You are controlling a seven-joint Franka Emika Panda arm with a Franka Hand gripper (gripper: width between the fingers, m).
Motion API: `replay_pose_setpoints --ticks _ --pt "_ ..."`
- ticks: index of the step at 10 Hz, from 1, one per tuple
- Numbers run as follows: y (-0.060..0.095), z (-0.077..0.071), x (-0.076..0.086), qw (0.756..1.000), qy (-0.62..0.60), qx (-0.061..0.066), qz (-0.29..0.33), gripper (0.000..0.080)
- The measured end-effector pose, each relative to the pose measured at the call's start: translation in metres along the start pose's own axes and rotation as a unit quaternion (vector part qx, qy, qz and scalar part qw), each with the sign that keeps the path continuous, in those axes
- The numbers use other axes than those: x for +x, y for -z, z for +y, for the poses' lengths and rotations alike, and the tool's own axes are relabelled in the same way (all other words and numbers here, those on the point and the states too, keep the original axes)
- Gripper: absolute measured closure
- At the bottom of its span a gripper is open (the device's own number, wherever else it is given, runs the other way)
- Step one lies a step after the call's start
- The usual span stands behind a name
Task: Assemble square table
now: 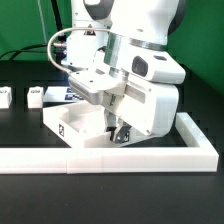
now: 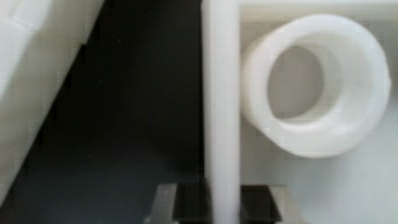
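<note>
The white square tabletop (image 1: 72, 124) lies on the black table against the inside of the long white L-shaped rail. My gripper (image 1: 118, 136) reaches down onto the tabletop's edge on the exterior view's right. In the wrist view the tabletop's thin raised rim (image 2: 222, 90) runs straight between my fingers, and the dark pads (image 2: 185, 203) press on both of its sides. A round white socket ring (image 2: 320, 85) stands on the tabletop beside the rim. Two short white legs (image 1: 5, 97) (image 1: 35, 96) with tags lie at the exterior view's left.
The L-shaped rail (image 1: 110, 157) runs along the front and turns back at the exterior view's right (image 1: 190, 133). The marker board (image 1: 60, 95) lies behind the tabletop. The arm's body hides the table's right rear part.
</note>
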State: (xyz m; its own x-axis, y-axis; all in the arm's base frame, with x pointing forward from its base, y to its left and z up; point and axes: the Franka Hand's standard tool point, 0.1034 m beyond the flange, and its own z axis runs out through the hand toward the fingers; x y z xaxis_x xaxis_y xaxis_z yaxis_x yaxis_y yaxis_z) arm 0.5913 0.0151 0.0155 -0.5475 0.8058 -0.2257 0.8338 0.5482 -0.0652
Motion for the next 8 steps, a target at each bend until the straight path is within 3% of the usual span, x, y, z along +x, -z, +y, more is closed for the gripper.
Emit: replay_pose_setpoints --ticks 4,6,8 --pt "0.007 0.009 0.018 0.994 0.109 0.005 -0.011 0.0736" --pt "0.005 0.007 0.016 0.989 0.144 0.007 -0.014 0.0736" --pt "0.004 0.007 0.014 0.991 0.136 -0.007 -0.015 0.0736"
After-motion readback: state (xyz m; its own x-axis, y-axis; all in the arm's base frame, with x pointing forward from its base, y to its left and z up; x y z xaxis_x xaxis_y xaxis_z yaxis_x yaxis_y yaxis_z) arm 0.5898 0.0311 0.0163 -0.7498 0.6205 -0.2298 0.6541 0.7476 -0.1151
